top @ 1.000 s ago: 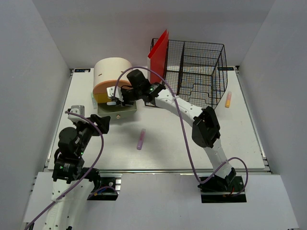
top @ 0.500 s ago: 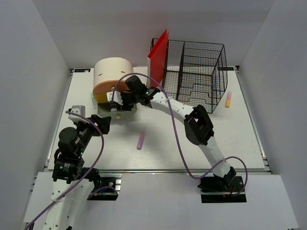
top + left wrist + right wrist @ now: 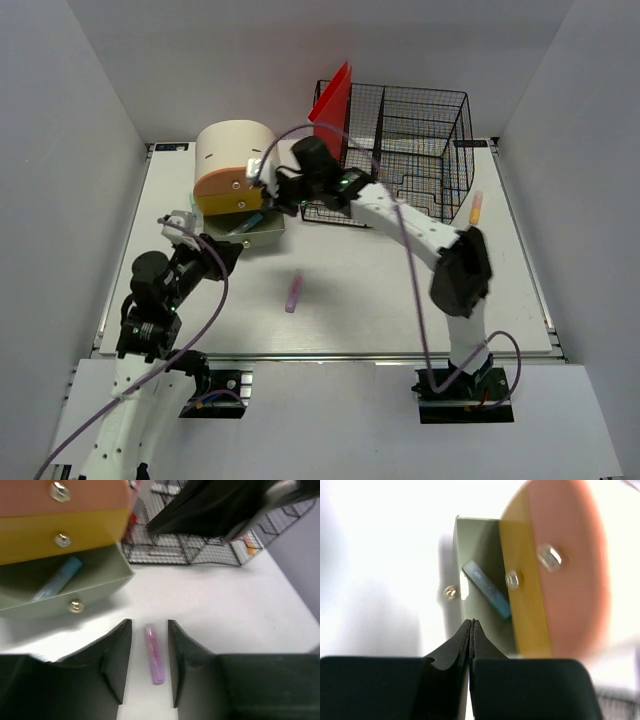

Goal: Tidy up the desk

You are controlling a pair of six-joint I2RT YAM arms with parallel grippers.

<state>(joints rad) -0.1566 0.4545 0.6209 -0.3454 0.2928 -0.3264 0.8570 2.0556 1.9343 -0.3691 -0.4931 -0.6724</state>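
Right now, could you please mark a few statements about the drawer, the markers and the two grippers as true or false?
1. The bottom drawer of the drawer box is open, with a blue item inside. True.
2. The right gripper is shut on the pink marker. False: it is shut on nothing, and the pink marker lies on the desk.
3. The left gripper is open, with the pink marker seen between its fingers in the left wrist view. True.
4. The orange marker lies inside the wire basket. False: the orange marker lies on the desk, to the right of the wire basket.
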